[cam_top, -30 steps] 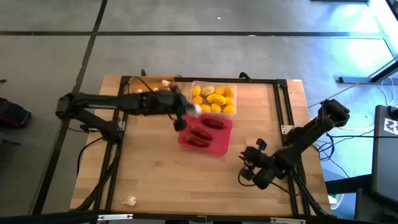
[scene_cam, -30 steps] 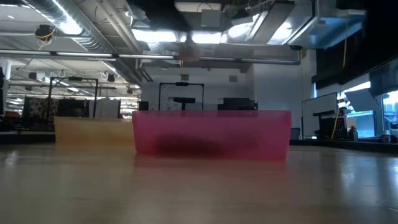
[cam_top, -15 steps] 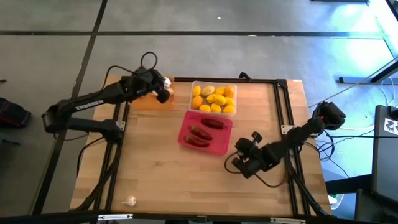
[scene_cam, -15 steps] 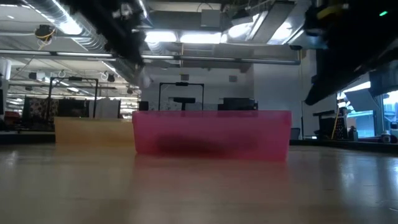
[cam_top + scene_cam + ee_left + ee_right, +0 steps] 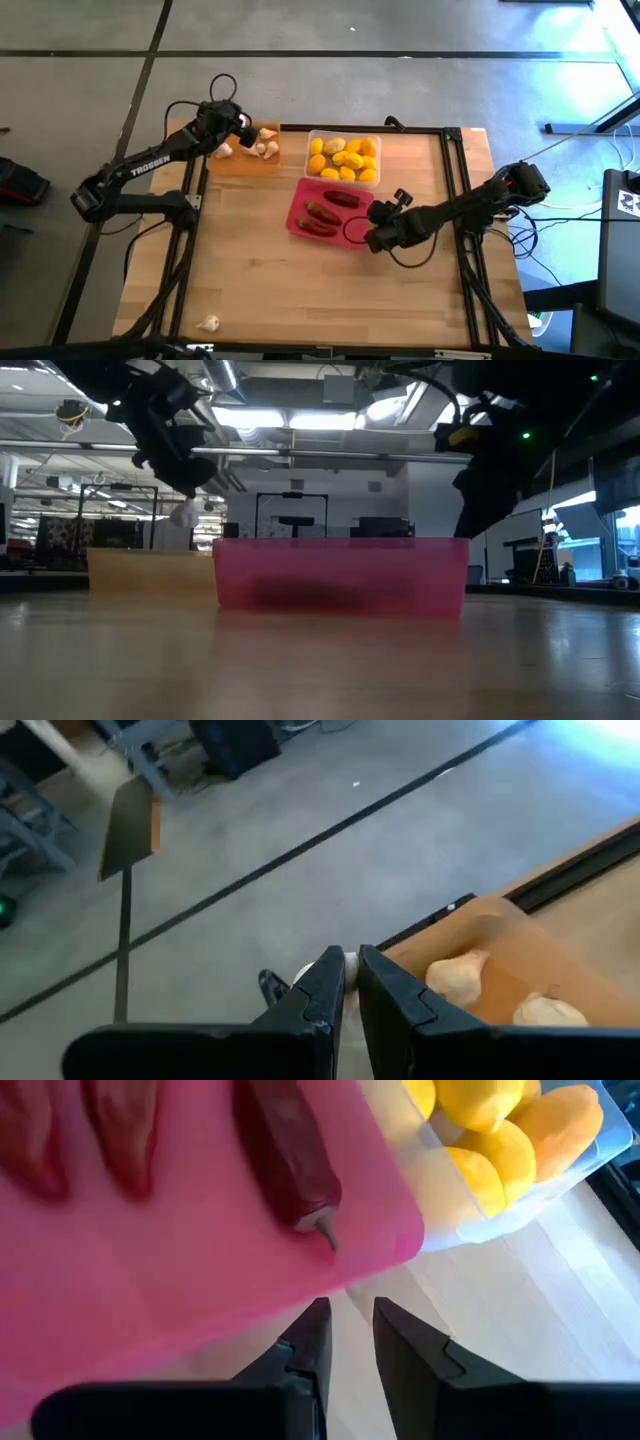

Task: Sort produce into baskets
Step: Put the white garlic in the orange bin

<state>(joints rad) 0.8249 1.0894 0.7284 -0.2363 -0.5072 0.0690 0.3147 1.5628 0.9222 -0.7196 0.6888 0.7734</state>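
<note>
Dropping the garlic bulb cleanly, in my judgement, means bringing the left gripper (image 5: 240, 124) squarely over the orange tray (image 5: 246, 163) before the fingers part, low enough that the bulb does not bounce out. That gripper hangs over the tray's far left corner, fingers nearly pressed together on a small white bulb (image 5: 348, 959) whose edge peeks between them. Several bulbs (image 5: 264, 147) already lie in the tray, and 1 stray bulb (image 5: 208, 323) sits near the table's front-left edge. The right gripper (image 5: 370, 238) waits at the pink tray (image 5: 355, 225)'s right edge, fingers narrowly apart, holding nothing; chilies (image 5: 322, 213) lie inside, lemons (image 5: 345, 159) fill the clear tray (image 5: 312, 138).
</note>
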